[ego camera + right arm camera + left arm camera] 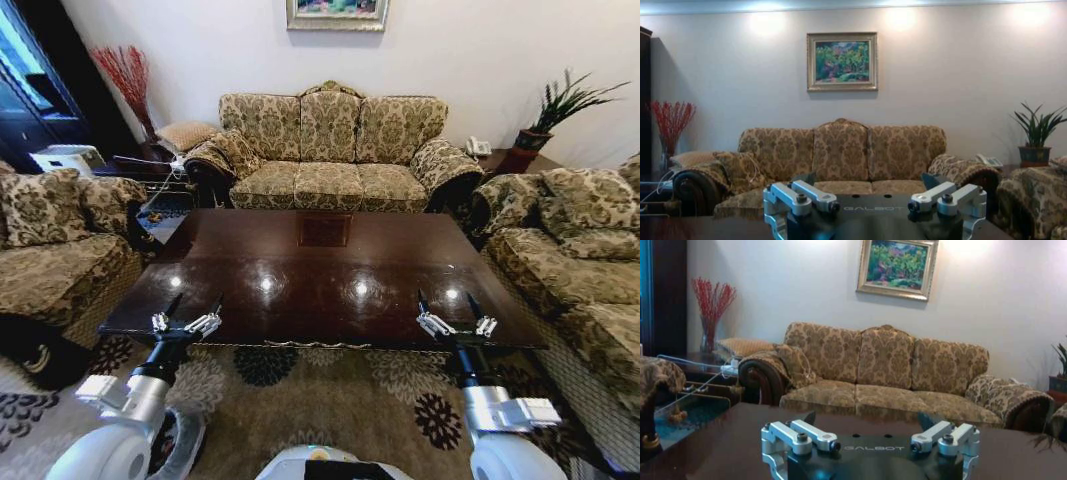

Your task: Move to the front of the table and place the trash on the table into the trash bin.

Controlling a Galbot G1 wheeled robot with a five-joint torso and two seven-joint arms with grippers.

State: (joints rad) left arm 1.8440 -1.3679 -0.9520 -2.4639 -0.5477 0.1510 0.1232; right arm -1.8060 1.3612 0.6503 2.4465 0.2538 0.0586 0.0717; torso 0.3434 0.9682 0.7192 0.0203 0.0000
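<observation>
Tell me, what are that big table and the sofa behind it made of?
The coffee table looks like dark brown wood with a glossy lacquer: ceiling lights mirror as bright spots on its top. The sofa seems upholstered in woven gold-and-brown patterned fabric, damask-like; its arm fronts look like dark carved wood, though that is harder to tell.

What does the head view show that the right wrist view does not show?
Head view alone: the whole glossy top of the table, the patterned carpet, the side sofas and the open left claw. Right wrist view alone: the whole framed painting and the ceiling lights. Both share the three-seat sofa, the potted plant and red branches.
</observation>
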